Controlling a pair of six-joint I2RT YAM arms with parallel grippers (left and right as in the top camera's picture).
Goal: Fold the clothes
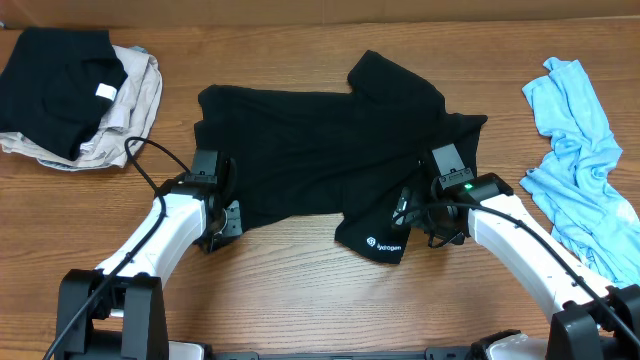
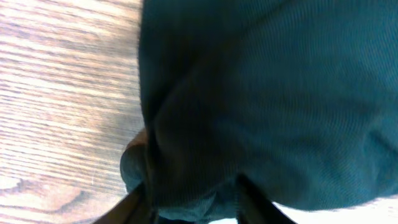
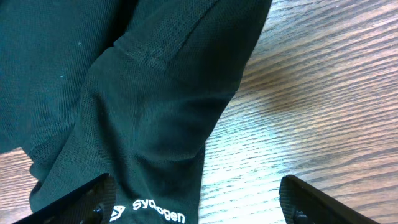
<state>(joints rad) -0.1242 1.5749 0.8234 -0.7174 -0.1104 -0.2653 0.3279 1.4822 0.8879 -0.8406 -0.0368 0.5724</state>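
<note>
A black shirt (image 1: 320, 150) lies spread out in the middle of the wooden table (image 1: 300, 300). My left gripper (image 1: 218, 218) is at its front left corner. In the left wrist view the jaws (image 2: 193, 208) are closing on a bunched fold of the shirt (image 2: 280, 93). My right gripper (image 1: 415, 215) is at the shirt's front right flap, which carries a white logo (image 1: 384, 245). In the right wrist view the jaws (image 3: 196, 199) are wide open. The flap's edge (image 3: 124, 93) and the logo (image 3: 158, 213) lie between them on the wood.
A pile of black and beige clothes (image 1: 70, 90) sits at the back left corner. A light blue garment (image 1: 580, 150) lies crumpled along the right edge. Bare wood shows along the front of the table.
</note>
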